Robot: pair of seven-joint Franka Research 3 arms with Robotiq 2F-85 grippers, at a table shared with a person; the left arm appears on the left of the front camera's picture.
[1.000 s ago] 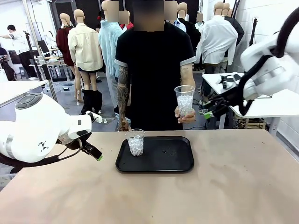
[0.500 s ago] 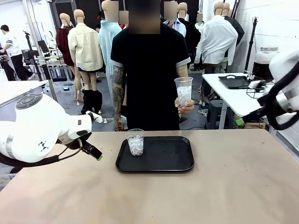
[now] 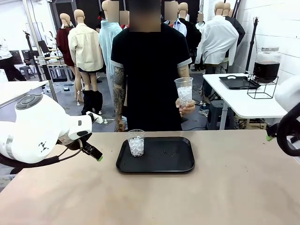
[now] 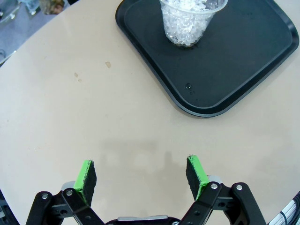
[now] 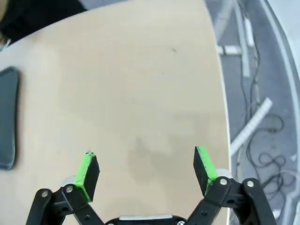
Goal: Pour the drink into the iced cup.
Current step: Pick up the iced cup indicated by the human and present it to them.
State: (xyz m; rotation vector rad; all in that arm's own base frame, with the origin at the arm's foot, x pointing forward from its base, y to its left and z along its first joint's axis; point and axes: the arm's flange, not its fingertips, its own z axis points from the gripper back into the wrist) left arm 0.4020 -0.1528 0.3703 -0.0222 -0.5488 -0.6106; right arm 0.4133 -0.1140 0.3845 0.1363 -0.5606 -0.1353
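Note:
A clear cup full of ice [image 3: 136,143] stands at the left end of the black tray [image 3: 176,164]. The left wrist view has this same cup [image 4: 190,21] at its top edge. Across the table the person's hand holds a second iced cup [image 3: 183,93] at chest height. Both cups hold ice and no coloured liquid. The drink [image 3: 266,69] shows as dark liquid in a glass jar on a white side table at the back right. My left gripper [image 3: 96,154] [image 4: 140,172] hovers open left of the tray. My right gripper [image 3: 269,137] [image 5: 146,169] is open over the table's right side.
The tray's edge [image 5: 7,117] shows at the left of the right wrist view, with the table's right edge [image 5: 224,93] and floor cables beyond. A water drop [image 4: 188,86] lies on the tray. Bare tabletop lies in front of the tray.
My right arm has swung down and away from near the person's cup to the picture's right edge, uncovering the side table and jar. The left arm and tray cup have not moved.

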